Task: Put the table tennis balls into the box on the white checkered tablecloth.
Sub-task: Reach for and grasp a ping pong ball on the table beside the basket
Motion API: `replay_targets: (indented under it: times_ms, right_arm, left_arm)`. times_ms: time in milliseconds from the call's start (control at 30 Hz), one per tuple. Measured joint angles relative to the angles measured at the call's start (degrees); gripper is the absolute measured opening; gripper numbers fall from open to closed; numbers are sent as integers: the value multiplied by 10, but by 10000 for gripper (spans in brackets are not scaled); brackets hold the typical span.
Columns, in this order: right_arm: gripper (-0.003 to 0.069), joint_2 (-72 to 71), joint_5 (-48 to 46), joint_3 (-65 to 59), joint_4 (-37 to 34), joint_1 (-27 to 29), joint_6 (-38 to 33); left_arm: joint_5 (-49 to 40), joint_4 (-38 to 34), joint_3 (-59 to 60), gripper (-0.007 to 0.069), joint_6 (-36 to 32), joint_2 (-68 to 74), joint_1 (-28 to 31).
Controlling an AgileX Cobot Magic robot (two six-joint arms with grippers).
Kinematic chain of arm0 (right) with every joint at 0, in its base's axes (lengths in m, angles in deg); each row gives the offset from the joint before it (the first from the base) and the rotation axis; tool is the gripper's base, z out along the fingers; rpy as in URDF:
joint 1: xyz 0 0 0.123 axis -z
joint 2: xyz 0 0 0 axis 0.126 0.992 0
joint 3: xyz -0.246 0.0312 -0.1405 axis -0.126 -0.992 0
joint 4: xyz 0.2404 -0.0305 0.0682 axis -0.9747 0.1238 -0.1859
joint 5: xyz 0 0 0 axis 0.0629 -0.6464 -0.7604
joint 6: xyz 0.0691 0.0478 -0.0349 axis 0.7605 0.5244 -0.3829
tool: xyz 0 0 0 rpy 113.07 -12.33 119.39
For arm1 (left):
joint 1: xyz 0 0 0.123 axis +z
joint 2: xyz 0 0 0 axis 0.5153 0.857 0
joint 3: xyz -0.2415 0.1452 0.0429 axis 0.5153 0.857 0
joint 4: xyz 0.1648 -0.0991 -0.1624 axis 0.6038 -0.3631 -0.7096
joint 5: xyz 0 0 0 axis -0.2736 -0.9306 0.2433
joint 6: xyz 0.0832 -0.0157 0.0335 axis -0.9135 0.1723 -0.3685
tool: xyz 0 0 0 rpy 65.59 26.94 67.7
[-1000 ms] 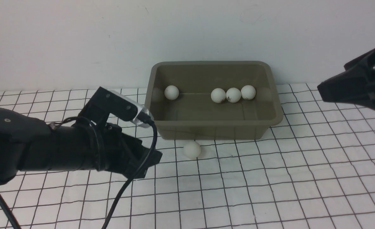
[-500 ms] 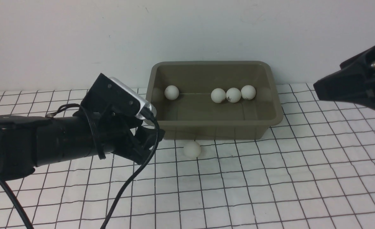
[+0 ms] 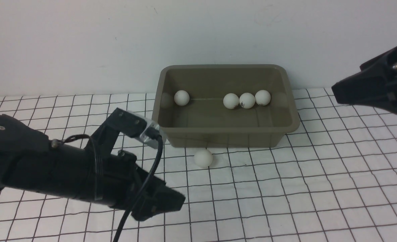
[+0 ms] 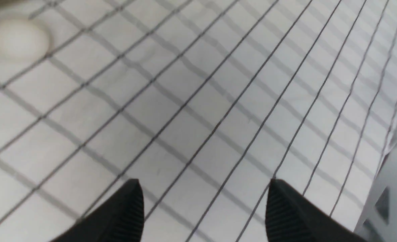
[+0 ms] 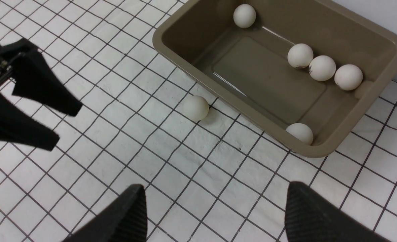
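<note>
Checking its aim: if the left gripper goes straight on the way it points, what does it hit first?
Probably the tablecloth; the left gripper angles down at it, and the loose ball lies off its line.

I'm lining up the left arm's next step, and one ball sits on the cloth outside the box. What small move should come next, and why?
Probably ease the left gripper forward and slightly right until its open, empty jaws straddle the ball on the tablecloth. It is the only one outside the box, lying just in front of its near wall, ahead of the jaws.
</note>
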Motion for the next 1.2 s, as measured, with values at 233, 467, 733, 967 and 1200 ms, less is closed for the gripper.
replay_targets:
  times_ms: [233,467,733,967,1200]
  right_arm:
    - [495,0,5,0,0,0,-2]
    - [495,0,14,0,0,0,-13]
    - [495,0,18,0,-1,0,-13]
    - [495,0,21,0,-1,0,-13]
    - [495,0,22,0,-2,0,-14]
  left_arm:
    - [17,327,0,440,306,-17,0]
    - [153,407,0,440,369,-17,0]
    - [343,350,0,440,248,-17,0]
    - [425,329,0,437,198,-23,-16]
    - [407,325,0,372,179,-62,-93]
